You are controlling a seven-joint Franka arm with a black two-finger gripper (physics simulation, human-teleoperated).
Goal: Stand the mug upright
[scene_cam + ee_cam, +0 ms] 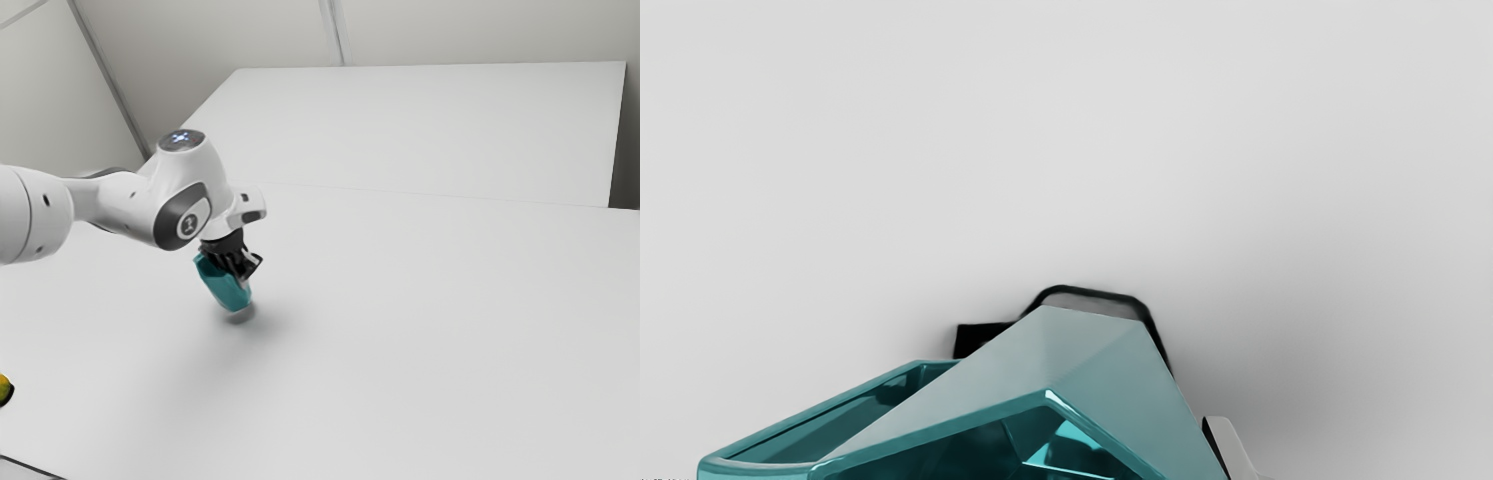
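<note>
My station resembles a lab, though its exact type cannot be confirmed. Indicators: smooth white tabletop [430,340], second white surface [430,125] beyond, pale walls [240,30], grey strips [336,32].

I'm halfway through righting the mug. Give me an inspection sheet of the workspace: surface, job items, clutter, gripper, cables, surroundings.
Surface: white tabletop, smooth, shadow under the mug and arm.
Job's things: teal mug, tilted, mouth toward the exterior view's upper left, base lowest; looks just off the table, not yet upright.
Clutter: yellow-green thing cut off at the exterior view's left edge; dark-edged thing in its lower left corner, too little showing to name.
Gripper: black two-finger gripper shut on the mug, a finger on either side.
Cables: nothing seen.
Surroundings: pale walls with dark seams; a second white surface beyond the tabletop.
</note>
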